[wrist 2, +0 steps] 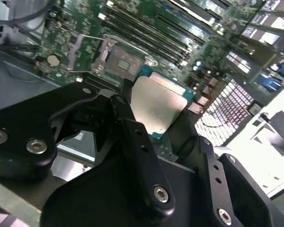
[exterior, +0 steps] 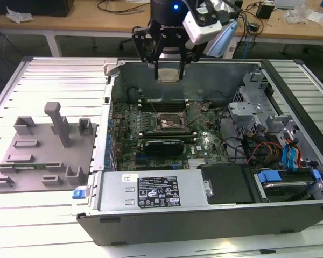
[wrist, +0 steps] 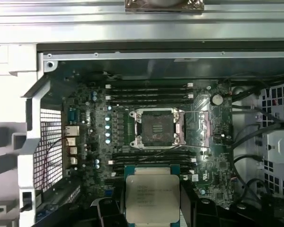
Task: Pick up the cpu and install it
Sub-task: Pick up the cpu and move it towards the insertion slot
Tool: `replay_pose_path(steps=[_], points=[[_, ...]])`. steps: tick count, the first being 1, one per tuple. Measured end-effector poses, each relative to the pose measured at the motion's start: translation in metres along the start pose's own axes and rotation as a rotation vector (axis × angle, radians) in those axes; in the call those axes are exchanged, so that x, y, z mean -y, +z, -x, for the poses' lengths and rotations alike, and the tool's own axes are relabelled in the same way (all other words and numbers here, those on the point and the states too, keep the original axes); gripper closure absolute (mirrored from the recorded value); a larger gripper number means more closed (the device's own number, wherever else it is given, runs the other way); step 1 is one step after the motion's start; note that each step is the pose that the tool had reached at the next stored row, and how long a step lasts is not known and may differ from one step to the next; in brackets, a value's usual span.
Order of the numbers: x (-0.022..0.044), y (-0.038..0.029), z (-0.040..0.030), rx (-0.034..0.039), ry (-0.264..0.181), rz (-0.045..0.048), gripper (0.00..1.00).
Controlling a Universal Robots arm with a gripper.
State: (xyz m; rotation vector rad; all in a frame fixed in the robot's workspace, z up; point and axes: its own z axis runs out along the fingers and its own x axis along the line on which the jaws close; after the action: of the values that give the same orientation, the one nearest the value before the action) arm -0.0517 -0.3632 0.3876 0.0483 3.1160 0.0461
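Note:
The cpu [exterior: 168, 74] is a small square chip with a silvery top plate, and my gripper [exterior: 168, 71] is shut on it, holding it in the air above the far side of the open computer case [exterior: 204, 220]. In both wrist views the cpu [wrist 2: 158, 104] [wrist: 152, 196] sits flat between the black fingers [wrist 2: 132, 137]. The open socket [exterior: 169, 122] [wrist: 157, 128] [wrist 2: 117, 61], a dark square in a metal frame with its bracket swung aside, lies on the green motherboard [exterior: 199, 142] below and nearer than the chip.
A silver power supply box [exterior: 151, 191] with a large black label fills the left part of the case's near side. Cables and drive cages [exterior: 258, 123] crowd the exterior view's right. A grey fixture block [exterior: 43, 150] sits on the slatted table at the exterior view's left.

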Motion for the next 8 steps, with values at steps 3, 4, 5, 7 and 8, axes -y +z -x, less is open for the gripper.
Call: replay_pose_path(steps=[3,4,5,7,8], points=[[-0.0012,0.0003,0.0112,0.0000,-0.001,0.0000,0.45],[-0.0014,0.0003,0.0123,-0.0002,-0.001,-0.0001,0.45],[-0.0014,0.0003,0.0123,-0.0001,-0.001,0.0000,0.45],[-0.0015,0.0003,0.0123,0.0000,-0.001,0.0000,0.45],[-0.0015,0.0004,0.0123,0.0000,-0.001,0.0000,0.45]])
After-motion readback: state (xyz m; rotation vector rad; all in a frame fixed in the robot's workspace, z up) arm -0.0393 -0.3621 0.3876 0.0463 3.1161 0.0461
